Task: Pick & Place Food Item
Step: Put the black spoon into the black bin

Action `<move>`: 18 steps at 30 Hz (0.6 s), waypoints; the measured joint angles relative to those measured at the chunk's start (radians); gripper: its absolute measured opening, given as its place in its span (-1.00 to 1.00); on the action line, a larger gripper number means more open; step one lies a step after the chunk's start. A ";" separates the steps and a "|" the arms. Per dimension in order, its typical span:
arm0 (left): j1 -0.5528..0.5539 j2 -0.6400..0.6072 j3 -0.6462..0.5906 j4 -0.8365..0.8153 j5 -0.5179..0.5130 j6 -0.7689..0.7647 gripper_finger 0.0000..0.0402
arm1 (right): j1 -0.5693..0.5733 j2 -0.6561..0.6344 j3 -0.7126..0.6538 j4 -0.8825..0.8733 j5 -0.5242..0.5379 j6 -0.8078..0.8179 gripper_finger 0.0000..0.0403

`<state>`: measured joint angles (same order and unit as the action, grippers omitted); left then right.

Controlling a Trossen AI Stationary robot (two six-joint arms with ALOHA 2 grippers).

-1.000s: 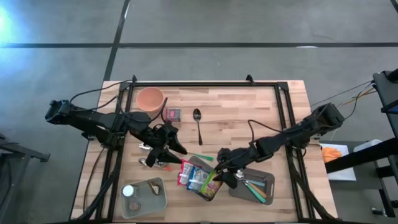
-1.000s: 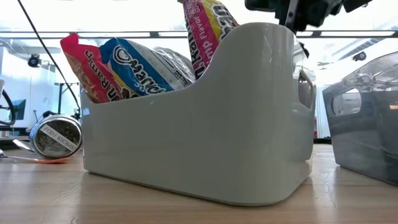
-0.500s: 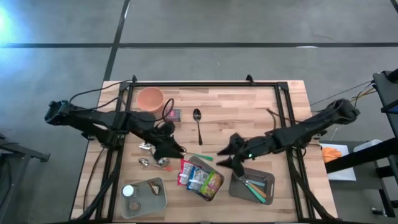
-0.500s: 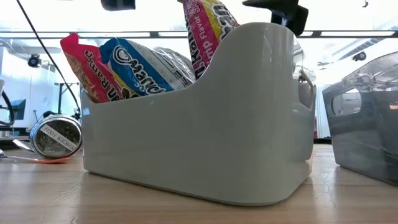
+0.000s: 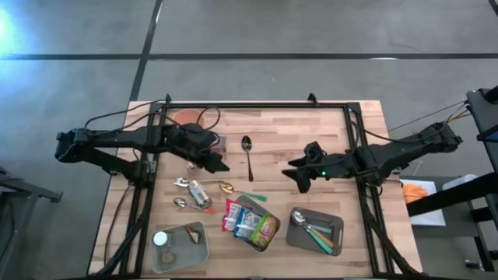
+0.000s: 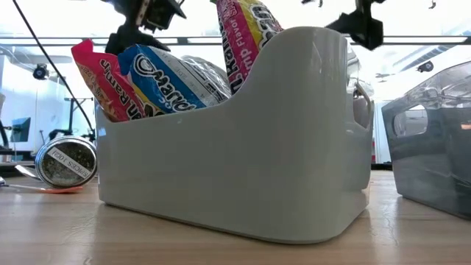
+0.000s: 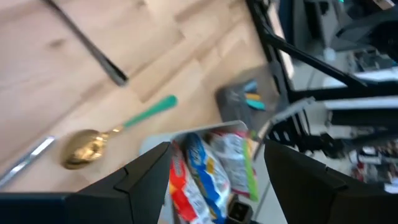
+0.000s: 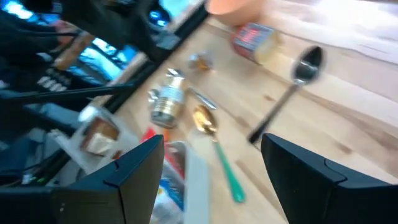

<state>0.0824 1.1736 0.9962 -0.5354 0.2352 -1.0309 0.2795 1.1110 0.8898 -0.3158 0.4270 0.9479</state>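
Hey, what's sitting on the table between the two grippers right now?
In the high view, a dark spoon lies between the left gripper and the right gripper, both open; otherwise that stretch is bare wood.

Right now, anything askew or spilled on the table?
Nothing spilled. The white bin sits skewed to the table edges, snack packets poking above its rim. A small jar lies on its side beside loose spoons. Both grippers, left and right, hover open and empty.
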 joint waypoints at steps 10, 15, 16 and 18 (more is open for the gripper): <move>0.117 0.000 0.028 -0.216 -0.006 0.032 0.30 | -0.188 0.002 0.000 -0.044 -0.156 -0.009 0.32; 0.124 -0.004 0.097 -0.437 -0.065 0.038 0.28 | -0.326 0.012 0.000 -0.045 -0.294 -0.039 0.31; 0.124 -0.008 0.112 -0.465 -0.080 0.044 0.26 | -0.346 0.022 0.002 -0.045 -0.319 -0.050 0.30; 0.124 -0.016 0.139 -0.508 -0.099 0.068 0.21 | -0.379 0.049 0.005 -0.051 -0.355 -0.064 0.25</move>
<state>0.2066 1.1580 1.1357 -1.0432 0.1357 -0.9630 -0.0997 1.1602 0.8948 -0.3663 0.0724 0.8843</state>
